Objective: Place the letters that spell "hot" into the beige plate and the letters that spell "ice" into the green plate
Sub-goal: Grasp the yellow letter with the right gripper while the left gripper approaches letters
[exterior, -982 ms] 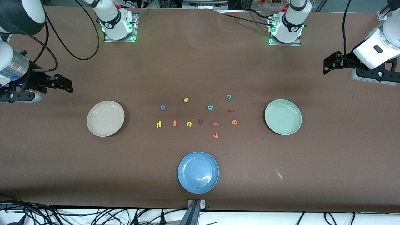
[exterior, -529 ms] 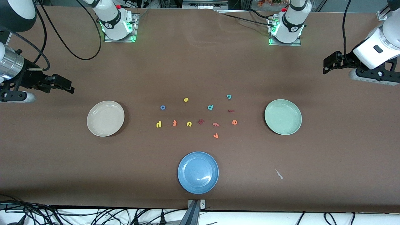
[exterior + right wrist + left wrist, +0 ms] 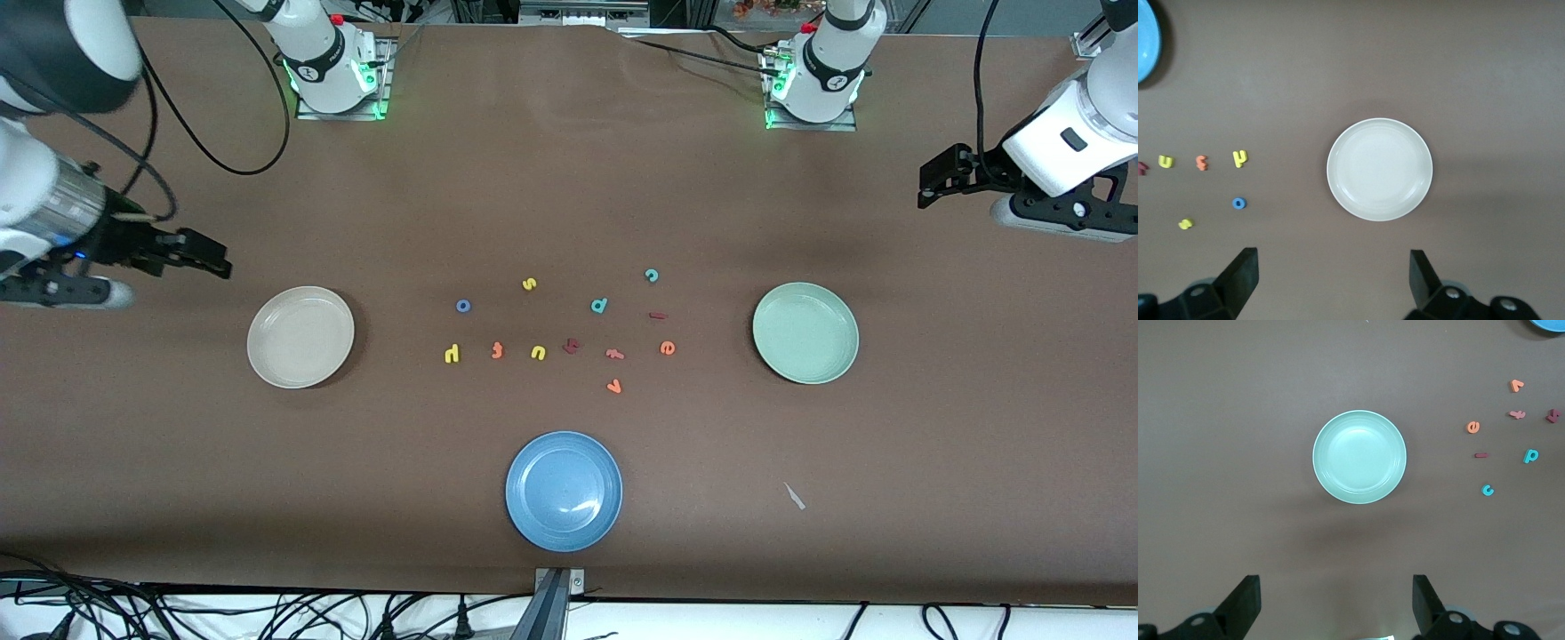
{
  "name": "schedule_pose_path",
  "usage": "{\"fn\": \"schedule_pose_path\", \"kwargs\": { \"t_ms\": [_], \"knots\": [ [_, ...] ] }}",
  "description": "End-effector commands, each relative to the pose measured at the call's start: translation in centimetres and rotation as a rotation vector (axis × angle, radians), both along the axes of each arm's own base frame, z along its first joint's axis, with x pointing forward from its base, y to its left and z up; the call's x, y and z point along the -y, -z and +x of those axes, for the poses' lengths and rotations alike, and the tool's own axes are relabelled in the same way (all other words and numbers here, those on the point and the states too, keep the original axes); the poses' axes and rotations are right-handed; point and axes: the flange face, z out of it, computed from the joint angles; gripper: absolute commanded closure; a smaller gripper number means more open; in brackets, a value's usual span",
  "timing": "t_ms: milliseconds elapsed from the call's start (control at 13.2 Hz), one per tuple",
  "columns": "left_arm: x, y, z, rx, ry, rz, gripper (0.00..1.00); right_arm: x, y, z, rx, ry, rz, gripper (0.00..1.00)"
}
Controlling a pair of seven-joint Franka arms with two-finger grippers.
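Loose on the table's middle lie a yellow "h", a blue "o" and an orange "t". Toward the left arm's end are a dark red "i", a teal "c" and an orange "e". The beige plate and the green plate hold nothing. My right gripper hangs open in the air beside the beige plate. Beside the green plate, my left gripper is also open and holds nothing.
A blue plate sits nearest the front camera. Other letters lie among the task's: yellow "s", yellow "u", teal "d", a chunky dark red letter, a pinkish "f", an orange "v".
My right gripper has shifted a little toward the beige plate. The left arm has stayed almost still. No letter has moved.
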Motion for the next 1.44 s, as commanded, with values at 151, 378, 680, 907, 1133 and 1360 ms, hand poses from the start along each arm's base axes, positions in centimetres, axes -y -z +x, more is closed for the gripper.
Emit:
{"fn": "schedule_pose_path", "kwargs": {
  "t_ms": [151,378,680,907,1133,1360],
  "knots": [
    [0.2,-0.3,0.3,-0.011,0.024,-0.006,0.0,-5.7,6.5,1.1,-0.093,-0.081,-0.048,0.0],
    [0.3,0.5,0.7,-0.025,0.027,-0.008,0.0,-10.7,9.5,-0.2,-0.14,-0.094,-0.042,0.0],
    [2.4,2.7,1.7,-0.06,0.067,-0.008,0.0,-16.1,14.7,-1.6,-0.042,-0.046,-0.029,0.0],
    [3.1,5.1,3.4,-0.094,0.083,-0.017,0.0,-17.9,18.5,-0.5,-0.006,-0.079,-0.014,0.0],
    [6.2,7.6,4.9,-0.128,0.134,-0.026,0.0,-19.5,22.5,1.3,0.052,-0.087,0.023,0.0],
    [11.9,10.6,6.2,-0.159,0.223,-0.025,0.0,-21.4,29.0,3.8,0.026,-0.109,0.02,0.0]
  ]
}}
